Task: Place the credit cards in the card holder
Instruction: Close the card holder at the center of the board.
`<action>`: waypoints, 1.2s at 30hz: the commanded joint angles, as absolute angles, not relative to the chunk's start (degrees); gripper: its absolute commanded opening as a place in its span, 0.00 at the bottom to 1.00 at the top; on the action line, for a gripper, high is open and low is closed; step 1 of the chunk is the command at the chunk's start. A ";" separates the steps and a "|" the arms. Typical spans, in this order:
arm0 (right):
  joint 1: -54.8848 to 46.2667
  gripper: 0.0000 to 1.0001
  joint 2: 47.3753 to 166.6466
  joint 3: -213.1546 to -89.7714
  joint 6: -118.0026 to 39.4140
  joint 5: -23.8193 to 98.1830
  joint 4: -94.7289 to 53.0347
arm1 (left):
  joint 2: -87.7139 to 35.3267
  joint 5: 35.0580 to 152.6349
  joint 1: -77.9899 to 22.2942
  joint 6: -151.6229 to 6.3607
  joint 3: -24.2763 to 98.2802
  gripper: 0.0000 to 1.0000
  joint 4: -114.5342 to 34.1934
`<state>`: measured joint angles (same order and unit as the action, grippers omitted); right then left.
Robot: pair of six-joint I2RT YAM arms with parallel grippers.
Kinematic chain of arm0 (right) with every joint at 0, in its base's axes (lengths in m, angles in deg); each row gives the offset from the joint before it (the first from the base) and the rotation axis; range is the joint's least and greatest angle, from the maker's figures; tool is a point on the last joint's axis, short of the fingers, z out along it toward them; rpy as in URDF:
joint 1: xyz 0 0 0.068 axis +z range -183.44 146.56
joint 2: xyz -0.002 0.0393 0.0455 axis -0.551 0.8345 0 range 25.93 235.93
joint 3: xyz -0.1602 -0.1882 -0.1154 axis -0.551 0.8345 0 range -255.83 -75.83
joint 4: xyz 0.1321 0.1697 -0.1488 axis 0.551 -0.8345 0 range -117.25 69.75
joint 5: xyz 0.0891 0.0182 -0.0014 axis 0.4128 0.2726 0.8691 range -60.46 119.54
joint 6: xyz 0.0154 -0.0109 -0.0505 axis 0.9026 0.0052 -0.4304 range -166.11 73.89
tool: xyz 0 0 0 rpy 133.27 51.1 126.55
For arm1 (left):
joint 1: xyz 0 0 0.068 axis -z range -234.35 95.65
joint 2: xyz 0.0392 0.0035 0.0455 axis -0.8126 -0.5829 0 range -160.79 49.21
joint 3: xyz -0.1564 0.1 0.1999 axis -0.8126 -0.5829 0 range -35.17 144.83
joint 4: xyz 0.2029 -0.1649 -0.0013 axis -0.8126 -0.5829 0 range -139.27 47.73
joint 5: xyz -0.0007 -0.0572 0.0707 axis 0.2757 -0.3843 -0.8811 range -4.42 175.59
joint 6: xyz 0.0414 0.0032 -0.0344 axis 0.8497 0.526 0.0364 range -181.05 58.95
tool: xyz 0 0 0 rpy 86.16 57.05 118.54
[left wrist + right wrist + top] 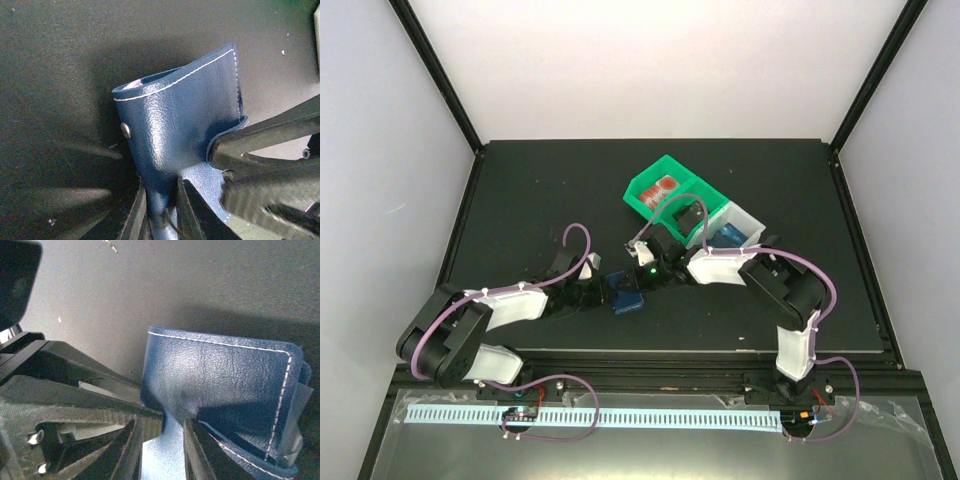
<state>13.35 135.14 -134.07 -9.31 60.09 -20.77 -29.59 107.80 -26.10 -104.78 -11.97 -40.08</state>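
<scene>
Card holder over middle of surface, pinched low by left claw. Right claw straddles its cover; clamped or slack, cannot tell. Risk: opposing pulls tear sleeve; slack grip lets holder twist shut. Credit cards wait in tray.

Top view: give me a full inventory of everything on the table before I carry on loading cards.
holder: 1, dark blue, mid-table, between the two grippers
red-and-white card: 1, in the tray's green part
blue card: 1, at the tray's white end
dark item: 1, black, in the tray; too small to identify
tray: 1, green and white, behind the holder, right of centre
table: 1, black
left gripper: 1, black, jaws shut on the holder
right gripper: 1, black, holder between its jaws; grip unclear
</scene>
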 commanded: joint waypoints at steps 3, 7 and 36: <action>12.61 0.32 131.36 -134.88 -6.62 60.74 -20.45 | -30.36 105.08 -25.75 -103.79 -13.16 0.18 -47.71; 12.21 0.33 128.62 -134.05 -6.17 59.69 -19.46 | -29.49 104.75 -25.72 -103.70 -12.73 0.19 -48.64; 17.32 0.15 134.84 -142.80 -17.36 43.11 -39.94 | -30.50 104.83 -25.71 -103.53 -12.05 0.19 -48.58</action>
<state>16.50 133.41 -141.69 -16.66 43.89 -39.08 -28.54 107.56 -26.08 -104.51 -11.62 -42.66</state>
